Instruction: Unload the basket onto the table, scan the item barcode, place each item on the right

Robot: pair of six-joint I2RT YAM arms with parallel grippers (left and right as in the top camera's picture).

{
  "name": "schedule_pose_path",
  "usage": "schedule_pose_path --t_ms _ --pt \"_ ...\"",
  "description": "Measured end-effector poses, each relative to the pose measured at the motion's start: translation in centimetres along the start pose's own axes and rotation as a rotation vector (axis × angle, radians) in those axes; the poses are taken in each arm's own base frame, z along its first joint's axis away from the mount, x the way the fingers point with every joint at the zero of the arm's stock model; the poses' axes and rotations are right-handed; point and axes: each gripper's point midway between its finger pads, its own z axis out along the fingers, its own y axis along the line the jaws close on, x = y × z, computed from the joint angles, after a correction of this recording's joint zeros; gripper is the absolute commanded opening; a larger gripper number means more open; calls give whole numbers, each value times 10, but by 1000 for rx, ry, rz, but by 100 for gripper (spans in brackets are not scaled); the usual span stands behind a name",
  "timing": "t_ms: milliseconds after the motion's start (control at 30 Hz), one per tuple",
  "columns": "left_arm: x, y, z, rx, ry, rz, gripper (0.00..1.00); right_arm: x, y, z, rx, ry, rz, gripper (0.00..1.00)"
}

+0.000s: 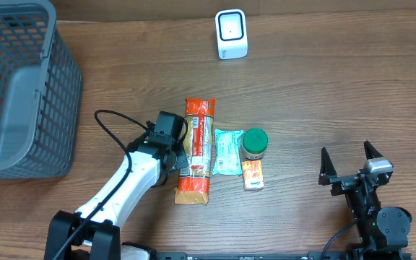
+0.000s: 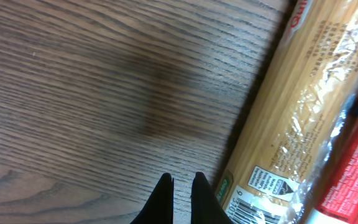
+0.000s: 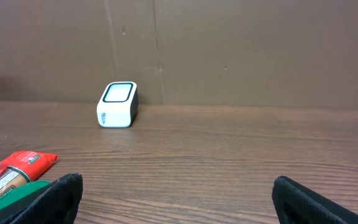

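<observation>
The left claw (image 2: 182, 182) is clenched, empty, just beside the pasta packet (image 1: 197, 155) lying on the desk (image 1: 323, 87). It should spread, straddle the packet, and leave its barcode (image 2: 252, 210) uncovered. The right claw (image 1: 346, 153) stands released.

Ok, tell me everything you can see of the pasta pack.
The pasta pack lies flat on the table, long axis running away from the robot. Clear crinkled plastic over pale spaghetti, red-orange printed ends, a barcode on its label. The shut left gripper sits at its left edge; contact unclear. A teal packet lies close along its right side.
</observation>
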Motion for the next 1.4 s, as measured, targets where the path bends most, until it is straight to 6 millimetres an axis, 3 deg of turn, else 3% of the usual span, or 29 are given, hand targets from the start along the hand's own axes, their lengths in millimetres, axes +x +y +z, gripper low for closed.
schedule_pose_path --t_ms 233,533,1133,1400 --pt "0 -4 2 18 5 29 4 0 0 0 1 0 0 100" --pt "5 -10 21 27 49 88 4 0 0 0 0 0 0 100" --pt "11 -22 20 102 78 207 6 0 0 0 0 0 0 100" --pt "-22 -19 22 111 -38 152 5 0 0 0 0 0 0 100"
